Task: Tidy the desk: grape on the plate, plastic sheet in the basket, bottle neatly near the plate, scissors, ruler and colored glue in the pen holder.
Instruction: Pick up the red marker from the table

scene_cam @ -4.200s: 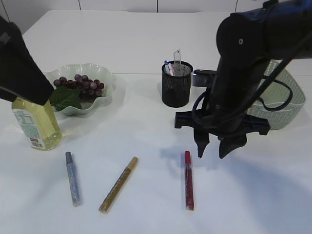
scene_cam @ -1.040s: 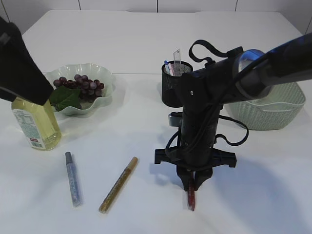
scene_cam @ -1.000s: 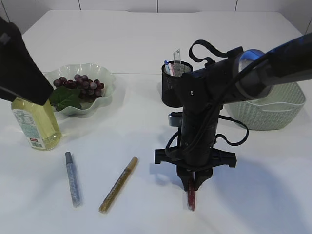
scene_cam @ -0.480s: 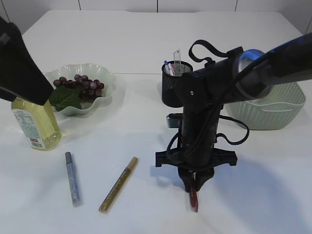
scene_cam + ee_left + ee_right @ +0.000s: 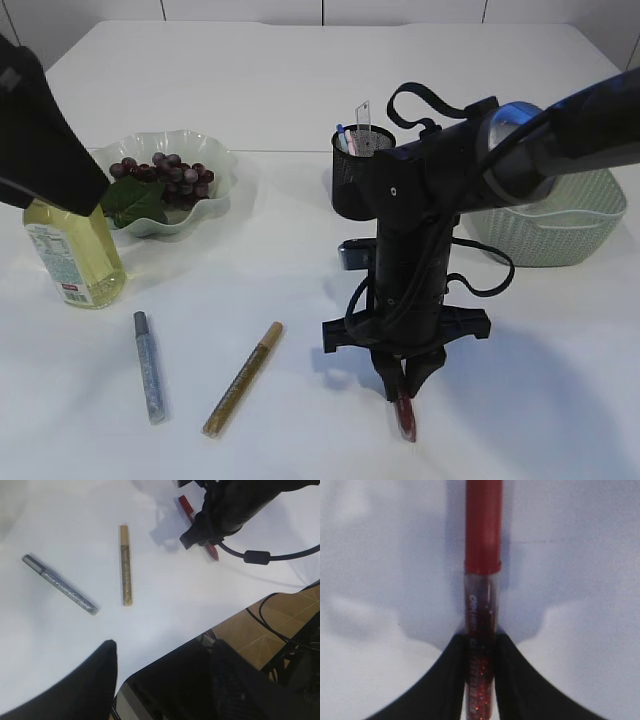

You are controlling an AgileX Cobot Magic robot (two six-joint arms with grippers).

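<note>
White desk (image 5: 300,90) carries a wavy plate (image 5: 215,160) holding one bunch of grapes (image 5: 165,172) with a leaf, a black mesh pen holder (image 5: 362,185) with a ruler (image 5: 363,115) and pens standing in it, and a pale green basket (image 5: 560,235) whose contents are hidden. One bottle (image 5: 72,255) of yellow liquid stands beside the plate, its label too small to read. Three glue pens: silver (image 5: 149,365), gold (image 5: 243,378), red (image 5: 482,580). The right gripper (image 5: 404,385) pinches the red one, its lettering illegible. The left gripper (image 5: 162,667) stands apart, empty.
</note>
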